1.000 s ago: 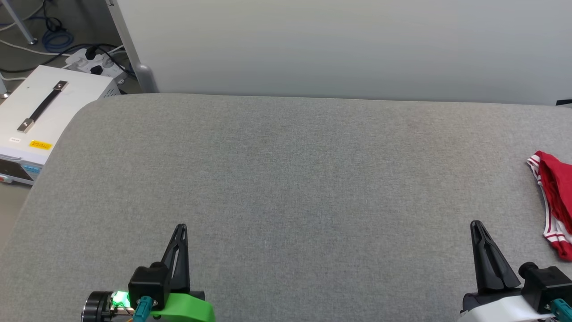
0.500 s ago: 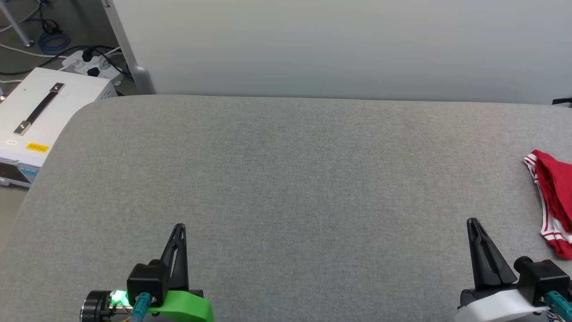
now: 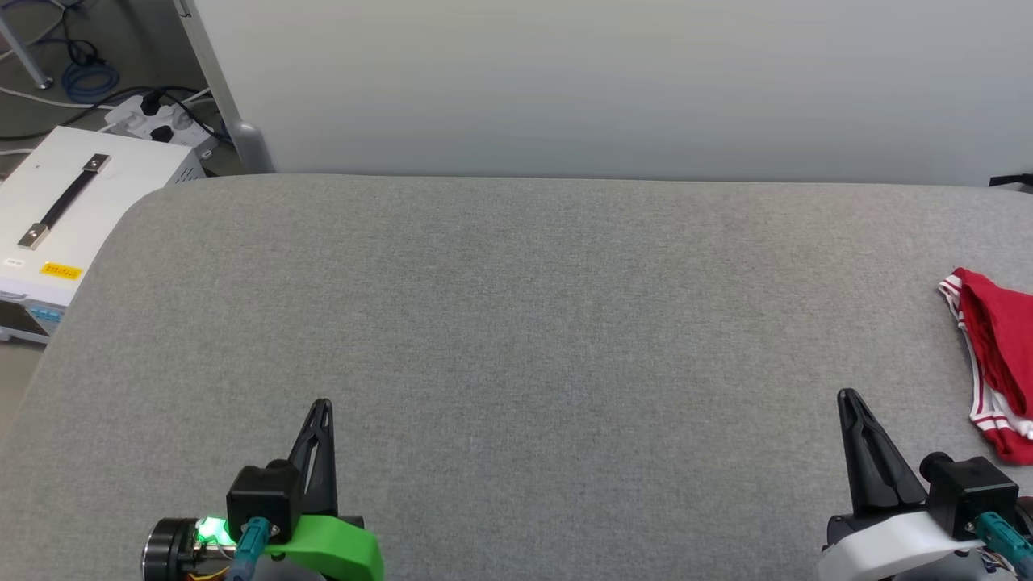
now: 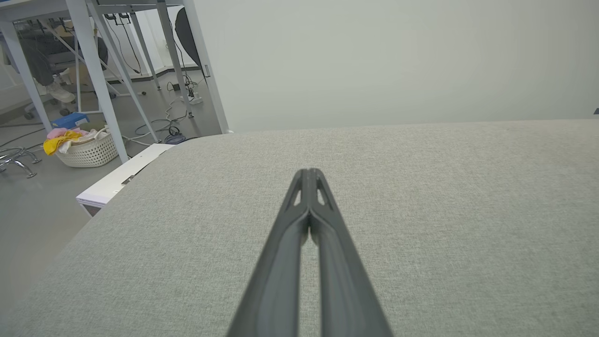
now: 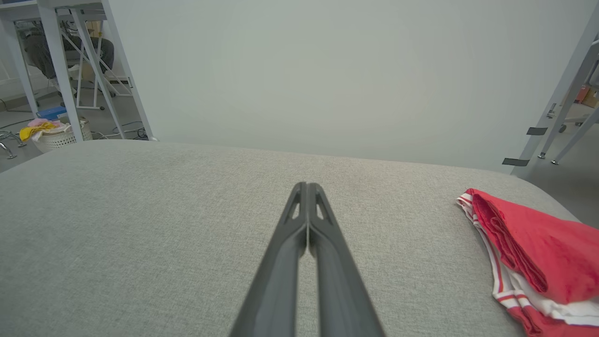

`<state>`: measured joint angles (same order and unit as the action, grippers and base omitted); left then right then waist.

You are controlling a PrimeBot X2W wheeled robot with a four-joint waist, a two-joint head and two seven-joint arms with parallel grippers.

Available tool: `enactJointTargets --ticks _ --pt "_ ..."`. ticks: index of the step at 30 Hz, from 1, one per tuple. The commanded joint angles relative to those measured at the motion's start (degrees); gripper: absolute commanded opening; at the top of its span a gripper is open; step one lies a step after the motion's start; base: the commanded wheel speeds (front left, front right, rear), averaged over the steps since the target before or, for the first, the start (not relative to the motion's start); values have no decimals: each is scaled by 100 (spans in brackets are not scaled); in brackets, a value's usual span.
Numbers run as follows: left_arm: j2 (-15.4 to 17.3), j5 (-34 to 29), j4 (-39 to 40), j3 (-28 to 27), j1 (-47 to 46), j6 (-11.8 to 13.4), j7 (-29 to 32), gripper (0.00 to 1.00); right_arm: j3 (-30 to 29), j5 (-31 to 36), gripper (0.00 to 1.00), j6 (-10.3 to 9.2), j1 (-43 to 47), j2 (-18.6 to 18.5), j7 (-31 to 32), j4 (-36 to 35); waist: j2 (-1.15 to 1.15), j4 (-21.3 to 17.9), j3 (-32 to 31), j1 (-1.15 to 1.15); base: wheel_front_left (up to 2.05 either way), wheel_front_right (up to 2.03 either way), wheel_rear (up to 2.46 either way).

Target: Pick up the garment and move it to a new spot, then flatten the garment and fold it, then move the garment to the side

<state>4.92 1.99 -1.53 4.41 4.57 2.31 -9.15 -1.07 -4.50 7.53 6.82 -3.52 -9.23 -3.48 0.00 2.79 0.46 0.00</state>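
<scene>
L claw, R claw closed, empty.

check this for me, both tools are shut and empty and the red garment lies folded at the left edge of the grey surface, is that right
Not quite: the garment lies folded at the right edge of the grey surface, not the left, as the head view shows. The rest holds: the left tool and the right tool are shut and empty.

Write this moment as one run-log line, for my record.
garment: folded, near right end of table, untouched | left gripper: shut, empty | right gripper: shut, empty, left of garment
</scene>
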Motion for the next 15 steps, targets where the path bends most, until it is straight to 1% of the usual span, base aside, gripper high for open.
enactJointTargets --ticks 1,15 --pt "-35 -40 23 -36 -125 -19 33 0 12 72 0 -2 -104 20 38 28 0 -5 -1 0 0 0 0" --pt "-66 -69 47 -110 -186 -58 193 0 29 141 0 -2 -209 28 199 86 0 -55 -9 0 0 0 0"
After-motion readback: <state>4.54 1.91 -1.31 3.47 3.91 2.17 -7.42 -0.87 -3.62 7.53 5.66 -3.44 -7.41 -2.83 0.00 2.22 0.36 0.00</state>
